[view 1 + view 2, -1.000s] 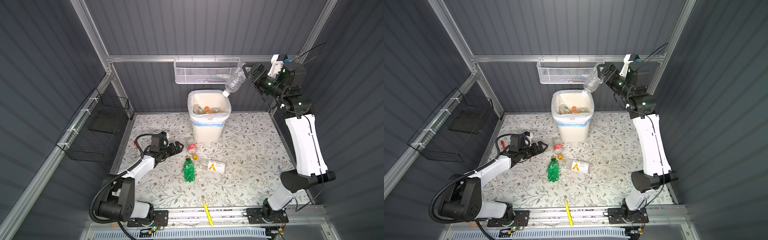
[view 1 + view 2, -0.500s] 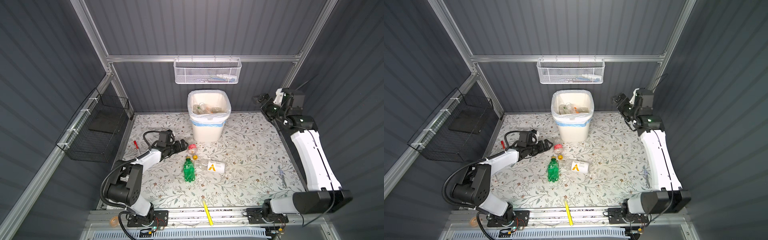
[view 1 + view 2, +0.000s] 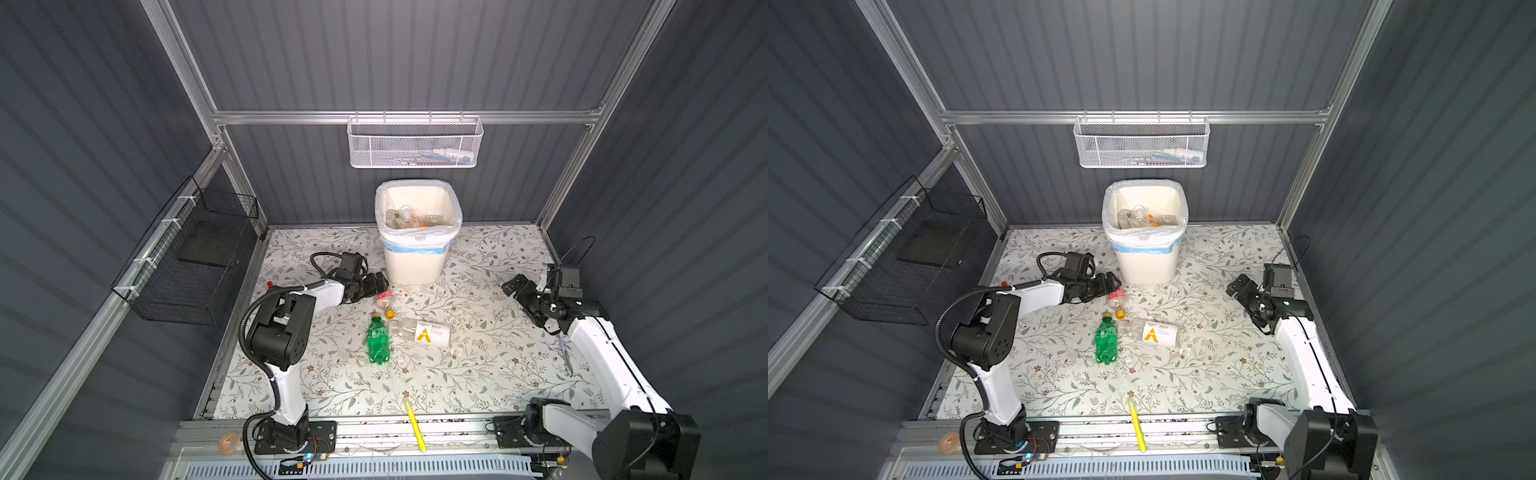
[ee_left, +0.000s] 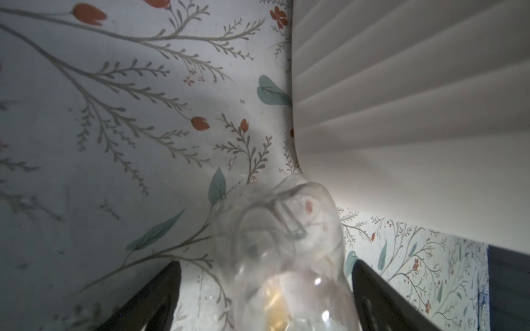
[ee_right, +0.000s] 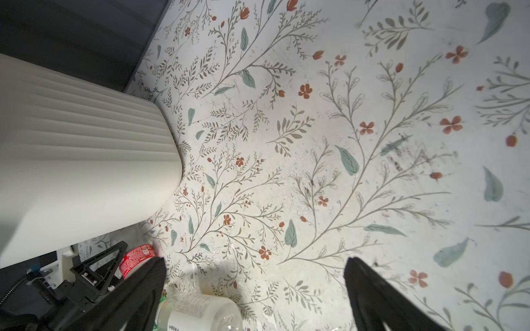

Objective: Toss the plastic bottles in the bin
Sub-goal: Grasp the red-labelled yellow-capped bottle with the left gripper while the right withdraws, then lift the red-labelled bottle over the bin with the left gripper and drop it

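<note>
Left wrist view: the left hand [image 4: 266,263] straddles the base end of a crumpled clear plastic bottle with a red label and orange cap [image 4: 286,252]. Its black fingers [image 4: 160,298] stand wide, one on each side of this bottle. A gap shows on one side. On the other side the finger lies just beside the bottle wall, and contact cannot be confirmed. The ribbed wall of the tall cream-white square plastic bin [image 4: 401,114] is just beyond.

In both top views the left hand [image 3: 376,282] [image 3: 1106,284] is low over the floral-patterned desk [image 3: 478,374], beside the foot of the bin [image 3: 411,262] [image 3: 1144,262]. The red-label bottle [image 3: 384,300] [image 3: 1116,300] lies on the desk with its cap pointing away from the bin.

Two more bottles lie near the desk centre, their neck ends close together:
- a green plastic bottle with a yellow cap [image 3: 378,343] [image 3: 1105,340];
- a clear plastic bottle with a white label bearing an orange mark [image 3: 419,332] [image 3: 1152,332].

Several clear bottles [image 3: 409,218] are already inside the bin.

The right hand [image 3: 517,289] [image 3: 1237,289] is at the right side of the desk, well apart from every bottle. In the right wrist view the right hand [image 5: 255,260] is spread wide with only bare desk between its fingers.
</note>
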Robot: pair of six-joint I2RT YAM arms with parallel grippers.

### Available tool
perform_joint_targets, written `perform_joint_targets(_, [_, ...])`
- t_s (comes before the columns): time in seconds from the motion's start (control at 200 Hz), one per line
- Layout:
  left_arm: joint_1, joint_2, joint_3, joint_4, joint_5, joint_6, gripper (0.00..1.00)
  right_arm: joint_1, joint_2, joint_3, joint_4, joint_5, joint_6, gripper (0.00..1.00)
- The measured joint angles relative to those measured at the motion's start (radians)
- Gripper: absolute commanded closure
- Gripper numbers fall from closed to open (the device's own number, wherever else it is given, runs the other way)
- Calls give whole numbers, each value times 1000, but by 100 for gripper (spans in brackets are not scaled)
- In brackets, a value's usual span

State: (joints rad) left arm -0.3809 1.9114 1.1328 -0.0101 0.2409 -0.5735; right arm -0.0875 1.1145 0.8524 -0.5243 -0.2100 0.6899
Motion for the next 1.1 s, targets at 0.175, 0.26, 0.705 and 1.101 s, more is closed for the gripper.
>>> perform_joint_targets(0.175, [-11, 11, 12, -5, -18, -15, 19, -5, 53, -1, 68, -16, -10, 1])
perform_joint_targets(0.26, [-11, 12, 12, -7, -26, -24, 27, -5, 90, -2, 93, -27, -10, 1])
perform_joint_targets(0.705, [-10, -32, 13, -51, -100, -56, 48, -7, 150, -43, 206, -74, 2, 1])
perform_joint_targets(1.101, [95, -200, 261, -219, -202, 9, 51, -9, 154, -88, 246, -126, 26, 1])
